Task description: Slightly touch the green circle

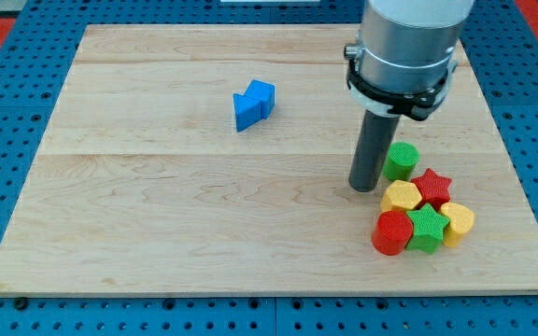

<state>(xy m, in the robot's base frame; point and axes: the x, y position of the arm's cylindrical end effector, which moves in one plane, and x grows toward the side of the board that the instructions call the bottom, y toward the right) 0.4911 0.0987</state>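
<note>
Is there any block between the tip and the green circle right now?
No. My tip sits just to the view's left of the green circle, with only a sliver of bare board between. The yellow block and red star lie below that line, not on it.

A blue block (253,104) sits alone on the wooden board (157,224); red star (431,186), green star (427,229) cluster (right side).

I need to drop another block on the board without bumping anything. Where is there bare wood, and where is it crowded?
Bare wood lies left of and below the blue block, and between it and my tip. Crowded: the view's lower right, where the green circle, red star, two yellow blocks, green star and red cylinder cluster right of my tip.
</note>
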